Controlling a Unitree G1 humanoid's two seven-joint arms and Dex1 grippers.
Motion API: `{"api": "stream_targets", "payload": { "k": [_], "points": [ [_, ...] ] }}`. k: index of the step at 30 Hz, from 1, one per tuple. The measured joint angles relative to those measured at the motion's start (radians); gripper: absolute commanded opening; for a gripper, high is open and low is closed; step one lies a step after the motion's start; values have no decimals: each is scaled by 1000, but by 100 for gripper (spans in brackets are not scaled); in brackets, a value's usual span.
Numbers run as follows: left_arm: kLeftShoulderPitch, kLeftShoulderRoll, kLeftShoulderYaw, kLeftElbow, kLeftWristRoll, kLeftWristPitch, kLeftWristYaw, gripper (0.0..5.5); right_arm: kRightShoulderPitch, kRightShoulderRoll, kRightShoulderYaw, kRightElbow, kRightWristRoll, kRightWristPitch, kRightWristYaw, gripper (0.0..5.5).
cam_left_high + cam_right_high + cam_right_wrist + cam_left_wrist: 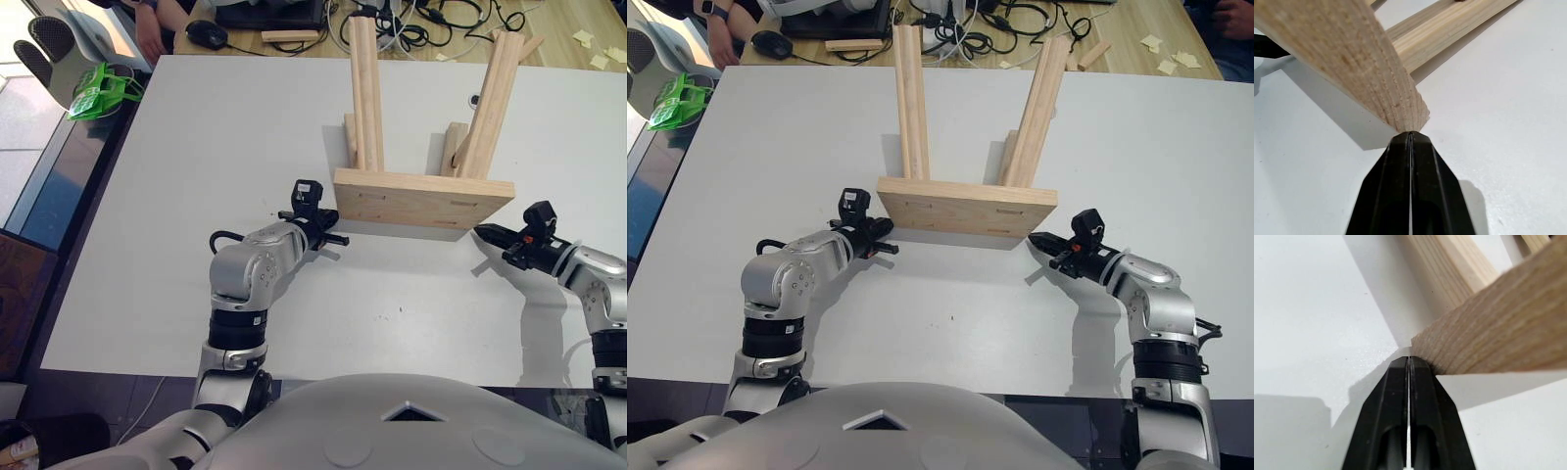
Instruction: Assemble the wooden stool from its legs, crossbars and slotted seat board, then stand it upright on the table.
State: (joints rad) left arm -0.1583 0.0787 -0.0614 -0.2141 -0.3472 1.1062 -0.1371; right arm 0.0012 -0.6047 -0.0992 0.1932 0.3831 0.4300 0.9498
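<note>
Both pincers were closed with nothing held. The left gripper had its tips against the seat board's near left corner, and the right gripper met the near right corner. The white table carried the assembled stool, not yet upright. Its seat board faced us, tilted, with shadow under its lower edge. Two long legs ran away from us toward the far side. We could not tell whether the shorter wooden pieces beside the board were crossbars or further legs. We judged the main danger to be the contact itself. Shut tips can only push at a square-cut wooden corner, so either point could skate off and let the board drop. An uneven push from the two arms would probably swing the stool round rather than tip it. On the smooth tabletop it might also slide away instead of rising. A hard fall could loosen the slotted joints.
</note>
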Motion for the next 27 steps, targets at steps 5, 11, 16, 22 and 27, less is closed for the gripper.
{"api": "stream_targets", "payload": {
  "k": [5, 11, 16, 22, 27],
  "points": [
    [0, 0, 0, 0, 2, 0, -5, 5, -12, 1, 10, 12, -15, -8, -1, 0],
    [0, 0, 1, 0, 2, 0, -6, 5, -17, 10, 12, 42, -18, -35, -11, 0],
    [0, 0, 1, 0, 2, 0, -7, 5, -40, 27, 7, 51, -20, -58, -41, 0],
    [0, 0, 2, 0, 2, 0, -7, 5, -42, 39, 0, 57, -18, -61, -45, 0],
    [0, 0, 4, 0, 2, 0, -7, 5, -42, 37, 0, 50, -16, -45, -37, 0]
  ]
}}
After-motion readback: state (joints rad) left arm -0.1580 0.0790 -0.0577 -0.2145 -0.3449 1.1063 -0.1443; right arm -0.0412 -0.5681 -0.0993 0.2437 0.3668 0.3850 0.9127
